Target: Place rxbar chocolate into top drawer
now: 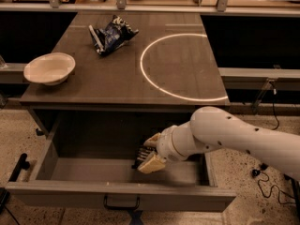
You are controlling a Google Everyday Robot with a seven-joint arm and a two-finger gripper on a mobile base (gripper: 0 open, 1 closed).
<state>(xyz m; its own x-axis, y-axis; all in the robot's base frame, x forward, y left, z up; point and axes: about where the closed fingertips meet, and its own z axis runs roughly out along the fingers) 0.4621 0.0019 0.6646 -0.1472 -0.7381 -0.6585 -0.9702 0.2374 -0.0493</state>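
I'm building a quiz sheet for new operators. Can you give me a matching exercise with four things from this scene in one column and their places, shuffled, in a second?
Things
1. bowl
2. chip bag
3. gripper
4. pull handle

Places
A. inside the open top drawer, opening by the rxbar chocolate
B. far part of the table top, left of the white ring
C. front centre of the top drawer
D. left edge of the table top

Pairs: 1-D, 2-B, 3-A, 4-C
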